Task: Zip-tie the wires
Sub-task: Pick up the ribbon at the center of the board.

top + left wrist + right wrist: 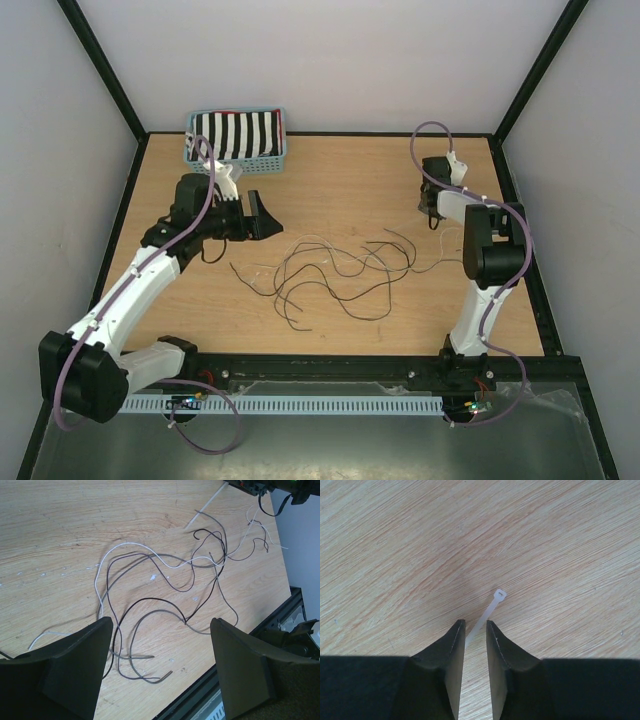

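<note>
Looks like a robotics lab test cell to me: pale wood-grain surface (340,180) boxed in by plain white wall panels (320,60) on black frame struts (105,65), with two white-and-black robot arms (130,290) bolted to a black rail (330,368) at the bottom edge.

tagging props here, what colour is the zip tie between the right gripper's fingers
Pale translucent white zip tie, seen best in the right wrist view.

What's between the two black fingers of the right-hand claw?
A white zip tie, its head just past the tips of the right gripper, over bare wooden table. The right wrist view shows it.
</note>
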Motion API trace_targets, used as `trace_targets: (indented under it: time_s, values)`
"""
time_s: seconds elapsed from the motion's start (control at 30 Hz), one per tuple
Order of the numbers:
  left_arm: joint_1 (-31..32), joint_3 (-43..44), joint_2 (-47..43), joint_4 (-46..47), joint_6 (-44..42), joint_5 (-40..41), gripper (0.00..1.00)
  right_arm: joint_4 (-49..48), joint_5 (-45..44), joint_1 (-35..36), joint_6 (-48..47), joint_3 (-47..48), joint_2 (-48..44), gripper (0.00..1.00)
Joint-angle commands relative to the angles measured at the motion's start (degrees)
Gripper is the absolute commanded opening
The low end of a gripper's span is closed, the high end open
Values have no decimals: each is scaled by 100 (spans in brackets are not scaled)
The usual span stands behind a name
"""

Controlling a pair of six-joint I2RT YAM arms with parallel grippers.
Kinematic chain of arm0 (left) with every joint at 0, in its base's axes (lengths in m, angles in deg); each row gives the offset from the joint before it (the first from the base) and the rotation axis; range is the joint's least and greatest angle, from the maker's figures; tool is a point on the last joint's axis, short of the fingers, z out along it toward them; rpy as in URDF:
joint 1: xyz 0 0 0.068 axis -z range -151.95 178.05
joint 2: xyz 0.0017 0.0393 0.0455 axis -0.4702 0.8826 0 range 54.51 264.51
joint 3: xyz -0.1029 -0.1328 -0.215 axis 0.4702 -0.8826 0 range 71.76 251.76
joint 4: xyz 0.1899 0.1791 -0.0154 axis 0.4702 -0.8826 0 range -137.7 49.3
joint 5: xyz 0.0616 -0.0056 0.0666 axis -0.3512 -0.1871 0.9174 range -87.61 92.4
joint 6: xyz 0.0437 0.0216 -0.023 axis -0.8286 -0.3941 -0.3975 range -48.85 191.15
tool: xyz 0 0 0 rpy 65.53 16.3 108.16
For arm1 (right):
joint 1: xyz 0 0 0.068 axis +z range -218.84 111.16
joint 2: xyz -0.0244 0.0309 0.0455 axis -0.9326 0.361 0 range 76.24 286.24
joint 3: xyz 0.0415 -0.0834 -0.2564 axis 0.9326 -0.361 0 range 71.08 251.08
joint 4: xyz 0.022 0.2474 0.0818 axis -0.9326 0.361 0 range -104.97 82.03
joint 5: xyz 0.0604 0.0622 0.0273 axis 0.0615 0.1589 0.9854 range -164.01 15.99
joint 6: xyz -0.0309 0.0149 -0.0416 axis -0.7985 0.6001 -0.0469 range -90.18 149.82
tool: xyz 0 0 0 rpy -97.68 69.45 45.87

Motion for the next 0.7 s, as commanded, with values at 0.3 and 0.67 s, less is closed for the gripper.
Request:
trace_targets:
  time_s: [0.3,0.67]
  values:
    - [-131,266,41,134,-3,-350,81,53,335,32,19,422,206,6]
    - [-683,318,116,139,260,-540,81,-1104,709,190,-286,642,-187,0]
